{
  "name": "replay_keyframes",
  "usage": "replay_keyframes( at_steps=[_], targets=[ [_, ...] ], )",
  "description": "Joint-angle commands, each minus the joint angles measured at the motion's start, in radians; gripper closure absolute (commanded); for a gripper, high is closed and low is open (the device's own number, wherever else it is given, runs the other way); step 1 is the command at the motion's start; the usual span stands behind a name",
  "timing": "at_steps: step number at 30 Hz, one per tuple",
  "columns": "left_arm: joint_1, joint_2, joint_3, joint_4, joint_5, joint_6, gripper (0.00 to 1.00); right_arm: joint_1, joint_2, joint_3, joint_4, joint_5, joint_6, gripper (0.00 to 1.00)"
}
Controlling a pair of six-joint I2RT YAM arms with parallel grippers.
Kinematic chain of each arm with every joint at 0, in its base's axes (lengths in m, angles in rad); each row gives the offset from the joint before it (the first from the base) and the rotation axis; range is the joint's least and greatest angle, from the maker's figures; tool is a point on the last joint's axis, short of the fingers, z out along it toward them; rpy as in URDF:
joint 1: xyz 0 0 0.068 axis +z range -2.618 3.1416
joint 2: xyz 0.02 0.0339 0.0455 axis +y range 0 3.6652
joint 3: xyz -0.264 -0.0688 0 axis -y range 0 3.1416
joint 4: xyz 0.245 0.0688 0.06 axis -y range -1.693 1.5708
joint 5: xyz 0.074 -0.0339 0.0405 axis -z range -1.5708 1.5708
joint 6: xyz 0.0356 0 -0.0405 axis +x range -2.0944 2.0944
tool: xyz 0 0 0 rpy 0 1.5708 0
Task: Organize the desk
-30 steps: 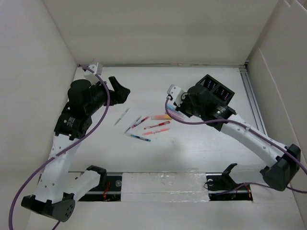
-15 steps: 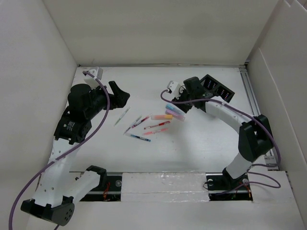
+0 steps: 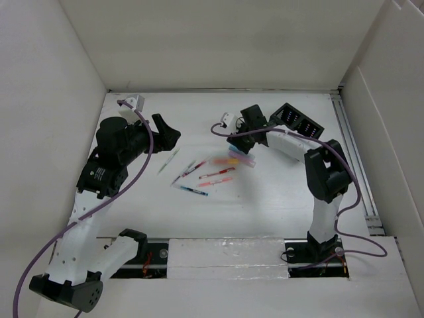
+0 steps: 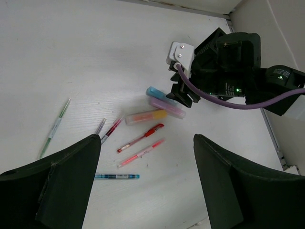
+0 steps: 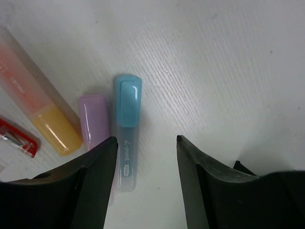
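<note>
Desk [image 3: 265,212]: white top, fills the walled bay under both arms.
Left gripper [image 3: 169,134]: fingers spread wide, empty, hovering left of the clutter.
Green pen [image 3: 169,161]: lies alone.
Pens [image 3: 217,174]: loose cluster at centre.
Highlighters: orange [image 5: 45,114], purple [image 5: 94,121] and blue [image 5: 127,129], side by side.
Right gripper [image 5: 145,140]: jaws apart, nothing held, low over the blue highlighter, which sits by its left finger.
Organizer [image 3: 296,120]: far right, just behind.
Step, judged: approach for a highlighter pick. Next: centre on blue, descend and close, clear of purple.
Change: a second ago the right gripper hung by the organizer; it has dropped low over the highlighters. The left arm is nearly unmoved.
</note>
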Motion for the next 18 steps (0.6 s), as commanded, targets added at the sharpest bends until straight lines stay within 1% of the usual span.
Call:
replay_keyframes(
  at_steps=[1,7,18],
  targets=[
    [0.000,0.001,0.009,0.045,0.010,-0.001,0.26,0.007,0.034,0.066,0.059,-0.014,0.032,0.42],
    [0.000,0.013,0.017,0.040,-0.005,0.007,0.26,0.007,0.089,0.120,0.058,-0.077,0.041,0.42],
    [0.000,0.029,0.024,0.042,-0.010,0.011,0.26,0.008,0.156,0.147,0.071,-0.062,0.059,0.43]
  ],
)
